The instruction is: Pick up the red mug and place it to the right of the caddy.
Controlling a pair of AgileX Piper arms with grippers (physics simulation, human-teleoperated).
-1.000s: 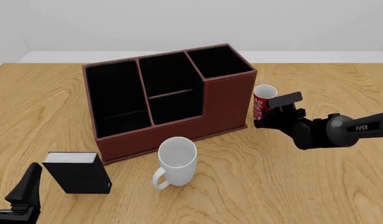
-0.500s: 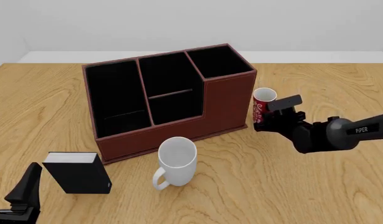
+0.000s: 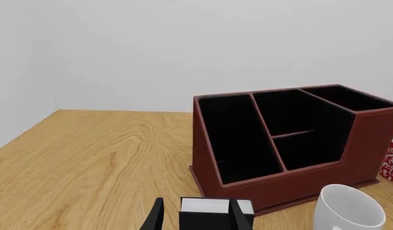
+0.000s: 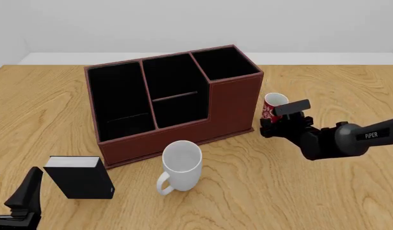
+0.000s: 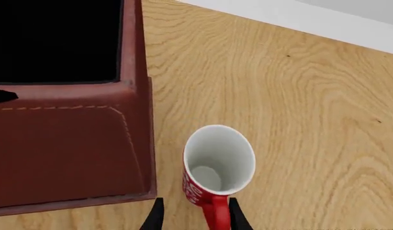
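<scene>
Gripping the red mug [image 4: 273, 106] by its handle, right gripper [image 4: 280, 125] sits just right of the caddy [image 4: 231, 103]; in the wrist view its fingers [image 5: 156, 216] flank the handle. Mug upright beside the caddy's tall end, can't tell if it touches the table [image 4: 324, 191]. Left gripper [image 3: 195, 218] parked near the black box [image 4: 80, 176], fingers spread apart, holding nothing. White mug [image 4: 181, 165] in front of the caddy
</scene>
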